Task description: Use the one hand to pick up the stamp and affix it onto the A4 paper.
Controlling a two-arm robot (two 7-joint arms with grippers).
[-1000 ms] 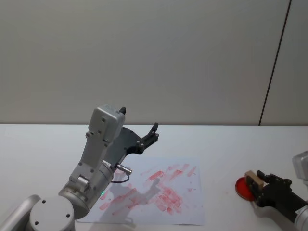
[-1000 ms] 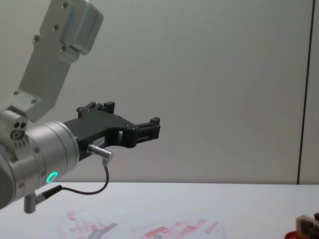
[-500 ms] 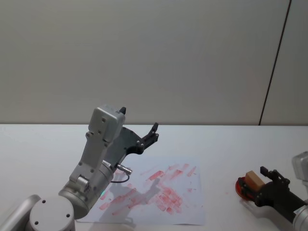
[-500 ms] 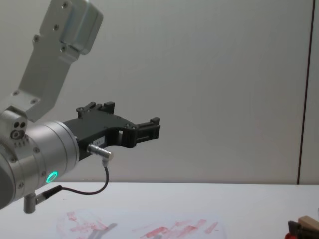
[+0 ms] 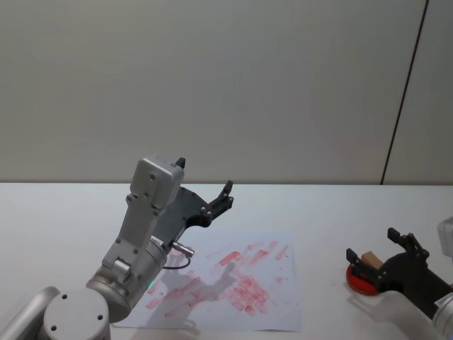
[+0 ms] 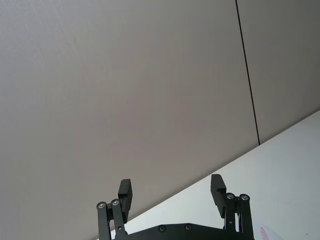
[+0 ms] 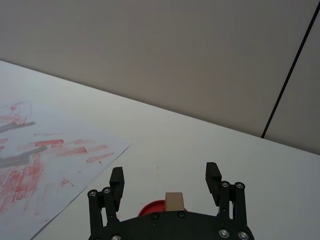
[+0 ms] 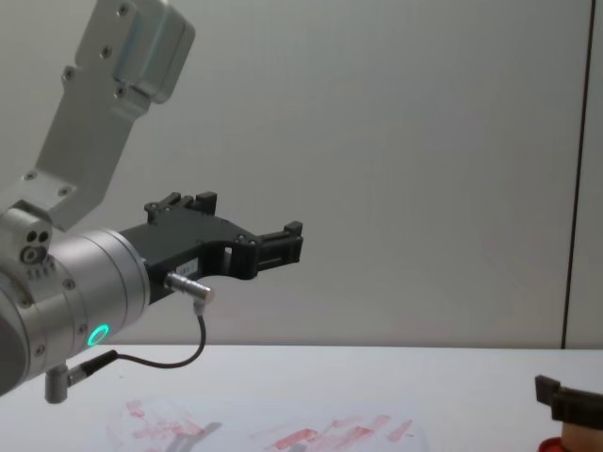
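Note:
The stamp (image 5: pixel 369 261), a small tan wooden block, stands on a flat red disc (image 5: pixel 359 281) at the table's right. My right gripper (image 5: pixel 371 244) is open, one finger on each side of the stamp (image 7: pixel 174 201), which sits close to its palm. The A4 paper (image 5: pixel 272 301), white with red smeared prints, lies at the table's middle, left of the disc. My left gripper (image 5: pixel 205 177) hangs open and holds nothing, raised above the paper's far left part.
The left arm's silver wrist with its green ring (image 8: pixel 97 333) and grey link (image 5: pixel 148 212) rise over the paper's left side. Bare white table (image 5: pixel 325 205) lies between paper and disc. A plain wall stands behind.
My right gripper has opened and let go of the stamp, which now rests on the red disc. The gripper rose slightly. The left arm has not moved.

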